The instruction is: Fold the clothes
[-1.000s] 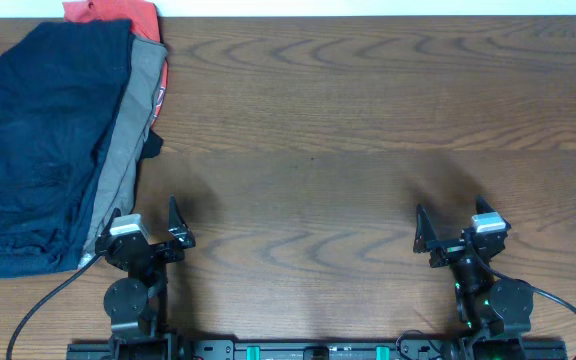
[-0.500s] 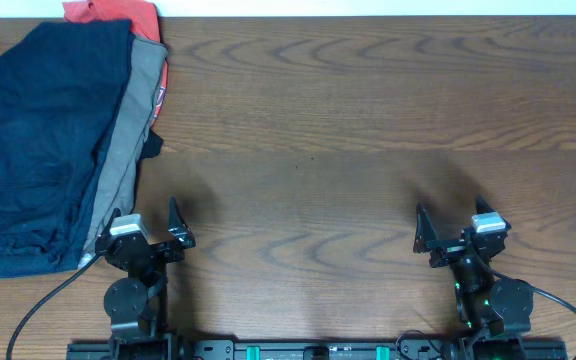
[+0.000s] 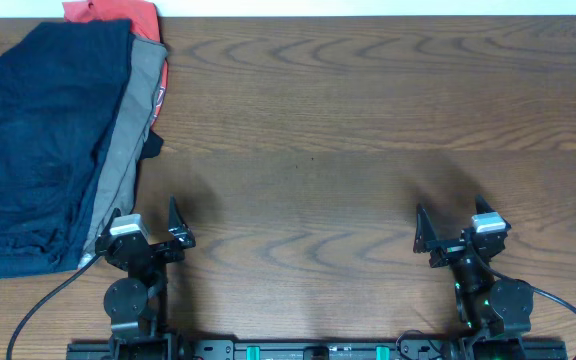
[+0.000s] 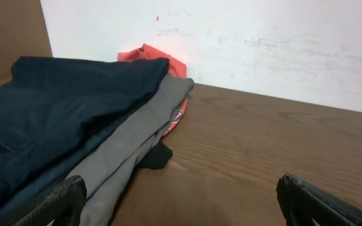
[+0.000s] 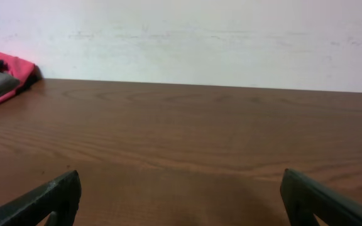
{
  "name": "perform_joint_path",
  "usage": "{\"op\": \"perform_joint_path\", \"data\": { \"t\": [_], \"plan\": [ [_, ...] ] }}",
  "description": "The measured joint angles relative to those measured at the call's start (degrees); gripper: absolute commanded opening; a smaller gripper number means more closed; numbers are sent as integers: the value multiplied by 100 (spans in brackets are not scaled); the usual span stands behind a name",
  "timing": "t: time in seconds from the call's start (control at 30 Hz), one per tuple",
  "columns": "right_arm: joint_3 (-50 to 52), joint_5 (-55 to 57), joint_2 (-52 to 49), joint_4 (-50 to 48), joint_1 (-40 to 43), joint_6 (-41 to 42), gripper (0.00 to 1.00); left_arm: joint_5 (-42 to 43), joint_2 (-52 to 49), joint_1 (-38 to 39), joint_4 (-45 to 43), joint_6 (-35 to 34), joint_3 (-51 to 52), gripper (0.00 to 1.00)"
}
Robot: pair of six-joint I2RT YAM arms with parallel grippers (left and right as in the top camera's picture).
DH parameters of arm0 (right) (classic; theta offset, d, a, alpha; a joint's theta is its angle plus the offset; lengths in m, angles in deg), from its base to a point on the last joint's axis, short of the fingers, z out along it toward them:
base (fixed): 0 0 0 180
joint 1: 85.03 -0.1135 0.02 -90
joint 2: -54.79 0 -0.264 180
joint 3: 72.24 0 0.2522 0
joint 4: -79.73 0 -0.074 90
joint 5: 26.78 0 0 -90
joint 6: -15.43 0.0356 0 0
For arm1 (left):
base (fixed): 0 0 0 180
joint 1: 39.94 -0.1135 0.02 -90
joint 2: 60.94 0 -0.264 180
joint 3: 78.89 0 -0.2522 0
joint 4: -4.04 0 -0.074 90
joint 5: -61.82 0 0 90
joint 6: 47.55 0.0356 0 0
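While left gripper (image 3: 148, 218) and right gripper (image 3: 448, 215) rest spread, empty, the pile of navy, grey, red-orange fabric garments (image 3: 48, 140) at ten o'clock — layers overlapping — could lift together.

I see a navy garment (image 4: 55, 113) atop a grey garment (image 4: 134, 138), a red-orange garment (image 4: 165, 58) behind, my left gripper (image 4: 181, 207) spread wide.

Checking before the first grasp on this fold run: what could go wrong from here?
1. The navy shorts lie on top of the grey piece and the red-orange one. A deep pinch could catch the layers below and drag the whole pile.
2. The pile sits at the table's far left, beside the open left gripper. The open right gripper is well across the table, so the arms may crowd each other if both reach there.
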Motion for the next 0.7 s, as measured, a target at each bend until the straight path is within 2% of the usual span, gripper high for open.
{"op": "perform_joint_path", "data": {
  "t": [0.4,0.7],
  "plan": [
    [0,315,0,-79,0,-2,99,-2,0,0,-66,0,0,98],
    [7,673,0,-680,0,-4,99,50,0,0,-109,-188,7,98]
  ]
}}
